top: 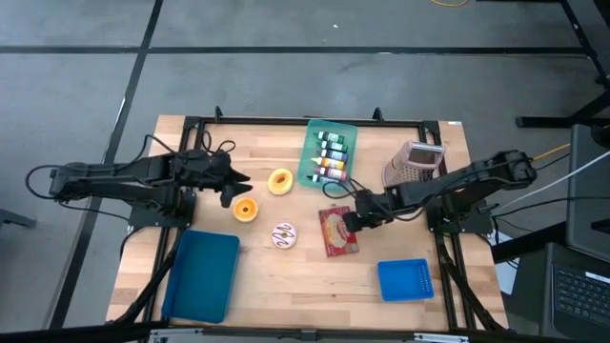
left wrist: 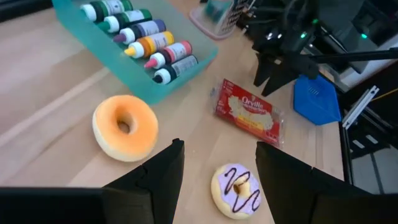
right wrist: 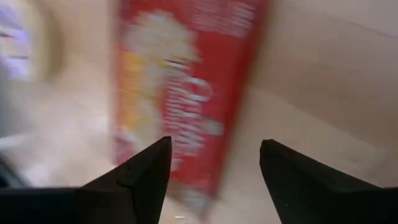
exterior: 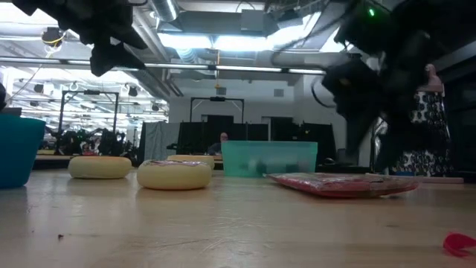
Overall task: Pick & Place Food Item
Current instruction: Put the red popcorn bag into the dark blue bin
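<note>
A red popcorn bag (top: 338, 232) lies flat on the wooden table, right of centre. My right gripper (top: 355, 217) hovers open just above the bag's right side, fingers slanting down; in its wrist view the bag (right wrist: 186, 93) shows blurred between and beyond the fingers. Three donuts lie left of the bag: a yellow-orange one (top: 279, 181), an orange one (top: 246, 210) and a purple-iced one (top: 284, 235). My left gripper (top: 233, 183) hangs open in the air, above and just left of the orange donut. It looks toward the yellow-orange donut (left wrist: 124, 127) and the purple-iced donut (left wrist: 239, 190).
A teal tray of paint bottles (top: 329, 154) stands at the back centre, with a mesh basket (top: 415, 164) to its right. A blue tray (top: 202, 276) sits at the front left and a small blue basket (top: 404, 279) at the front right.
</note>
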Available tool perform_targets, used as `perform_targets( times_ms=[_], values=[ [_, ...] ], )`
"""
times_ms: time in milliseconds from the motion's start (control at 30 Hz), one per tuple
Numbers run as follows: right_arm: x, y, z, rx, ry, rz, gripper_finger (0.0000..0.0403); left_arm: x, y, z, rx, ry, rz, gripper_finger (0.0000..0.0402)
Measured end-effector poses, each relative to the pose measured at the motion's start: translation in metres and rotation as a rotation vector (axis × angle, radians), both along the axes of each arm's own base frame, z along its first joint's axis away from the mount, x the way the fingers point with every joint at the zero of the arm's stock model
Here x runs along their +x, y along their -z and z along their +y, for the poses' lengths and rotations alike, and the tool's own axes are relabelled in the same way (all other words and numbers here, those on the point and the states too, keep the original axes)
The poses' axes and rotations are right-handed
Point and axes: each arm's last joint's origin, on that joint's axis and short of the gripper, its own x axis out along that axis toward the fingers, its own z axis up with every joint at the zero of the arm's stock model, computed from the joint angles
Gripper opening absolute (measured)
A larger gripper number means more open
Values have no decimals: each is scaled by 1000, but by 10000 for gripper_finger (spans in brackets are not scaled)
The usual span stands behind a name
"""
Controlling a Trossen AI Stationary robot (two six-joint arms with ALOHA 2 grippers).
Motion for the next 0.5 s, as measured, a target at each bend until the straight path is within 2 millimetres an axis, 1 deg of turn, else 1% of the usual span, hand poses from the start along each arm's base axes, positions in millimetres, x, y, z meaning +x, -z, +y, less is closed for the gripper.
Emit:
perform_targets(
  times_ms=[67,167,300,400,500],
  values=[
    [-7,9,-2,2,11,34,241,1,1,0,-13,-1,4,193],
    [-12,16,-3,16,8,42,241,2,1,0,-22,1,7,193],
    [-13,23,-2,69,38,-35,241,3,2,0,-34,-5,6,193],
    [-10,23,-2,94,74,-127,241,3,1,0,-43,-10,3,193],
    [-9,25,-2,101,105,-144,241,3,1,0,-45,-11,3,193]
  ],
)
